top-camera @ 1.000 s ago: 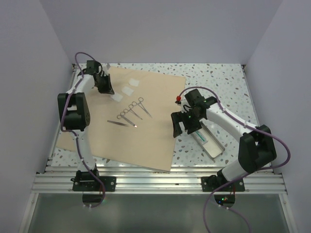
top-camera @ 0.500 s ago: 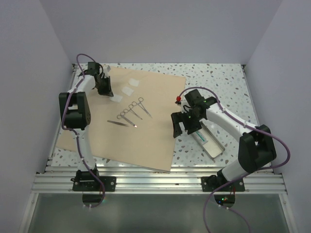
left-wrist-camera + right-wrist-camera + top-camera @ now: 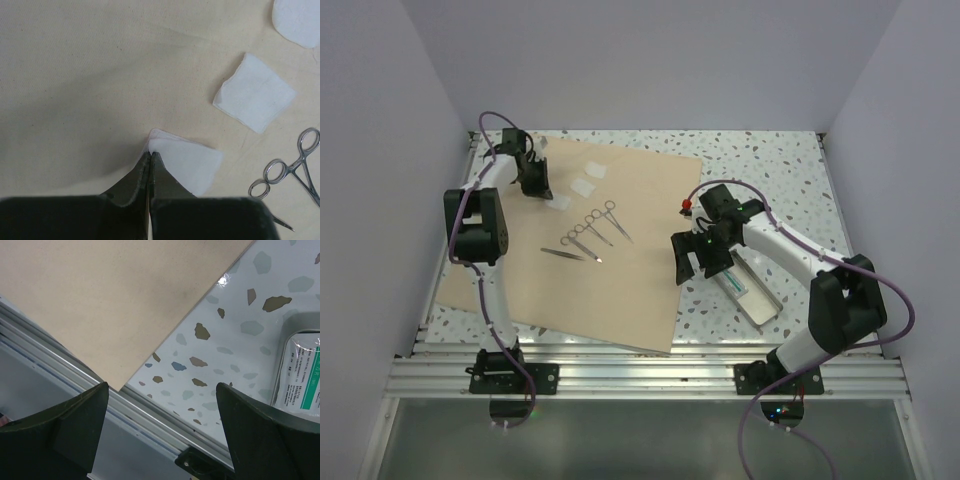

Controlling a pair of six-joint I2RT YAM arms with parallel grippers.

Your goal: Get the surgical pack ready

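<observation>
Left gripper (image 3: 150, 155) of mine is closed, and its tips meet at the corner of a gauze pad (image 3: 187, 162). Whether cloth is caught between them I cannot tell. My right gripper (image 3: 162, 386) is wide open and holds nothing.

The surgical pack (image 3: 620, 270) lies as one flat tan sheet on the bench (image 3: 770, 170), not yet folded. Off its right edge stands the metal tray (image 3: 767, 310) with a sealed packet (image 3: 302, 375) inside. On the middle of the sheet lie the ringed forceps (image 3: 595, 225) and the tweezers (image 3: 570, 254). Toward its far left corner are the pads.

I judge the risk to be here: if I pull the pad with a weak pinch, it may slip out. It may also drag and wrinkle the sheet, which would disturb the instruments.

My left arm is stretched far, over the sheet's far left corner, with the wrist bent down. My right arm is bent at the elbow, and its gripper hangs above the sheet's right edge, beside the tray.
</observation>
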